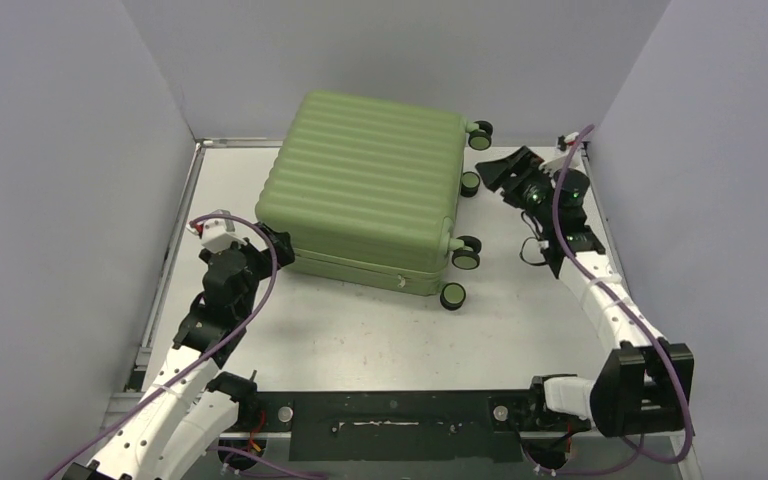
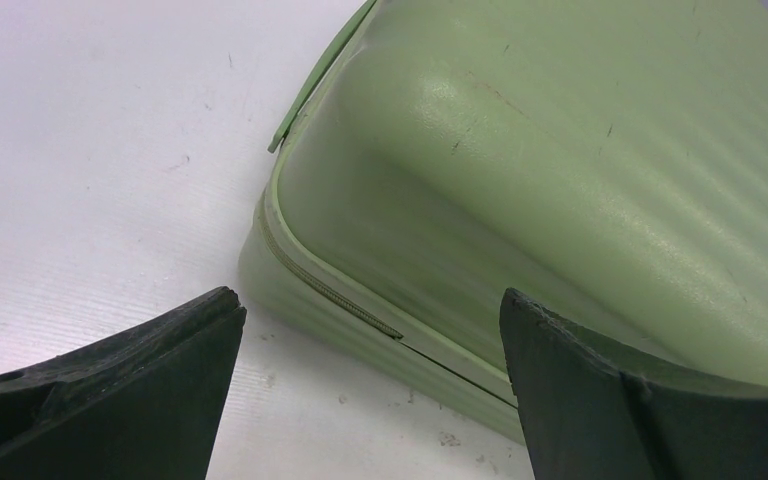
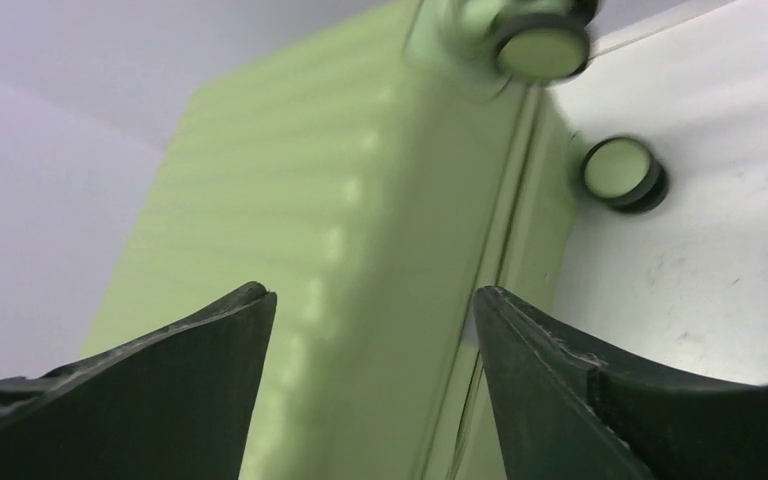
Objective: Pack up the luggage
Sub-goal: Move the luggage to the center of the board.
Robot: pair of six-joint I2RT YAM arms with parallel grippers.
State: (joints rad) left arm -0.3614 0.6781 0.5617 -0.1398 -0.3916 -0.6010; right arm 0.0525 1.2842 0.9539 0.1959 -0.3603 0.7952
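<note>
As the luggage (image 1: pixel 365 190) lies flat on the white table (image 1: pixel 360 330), its shells are seen to be shut together. It is placed toward the far middle of the table, turned slightly, with one broad face upward. The shell is light green and hard, and it is moulded in parallel ribs that run from left to right across the top. The corners are rounded. A zip seam (image 2: pixel 330 290) is observed along the side wall, between the upper and lower halves. Fine dark scuffs are noted on the shell in the left wrist view. No lining can be seen.

Four wheels (image 1: pixel 466 254) are carried on the right end. They are small and black with pale green hubs. Two are set at the far corner and two at the near corner.

The left gripper (image 1: pixel 277 243) is held at the near left corner of the luggage. Its fingers are spread wide, and the corner is framed between them (image 2: pixel 370 300). Contact with the shell cannot be determined. Nothing is held.

The right gripper (image 1: pixel 496 171) is positioned just beside the wheeled end, toward the far right of the table. Its fingers are parted (image 3: pixel 372 292), the ribbed shell and two wheels are seen beyond them, and nothing is gripped.
</note>
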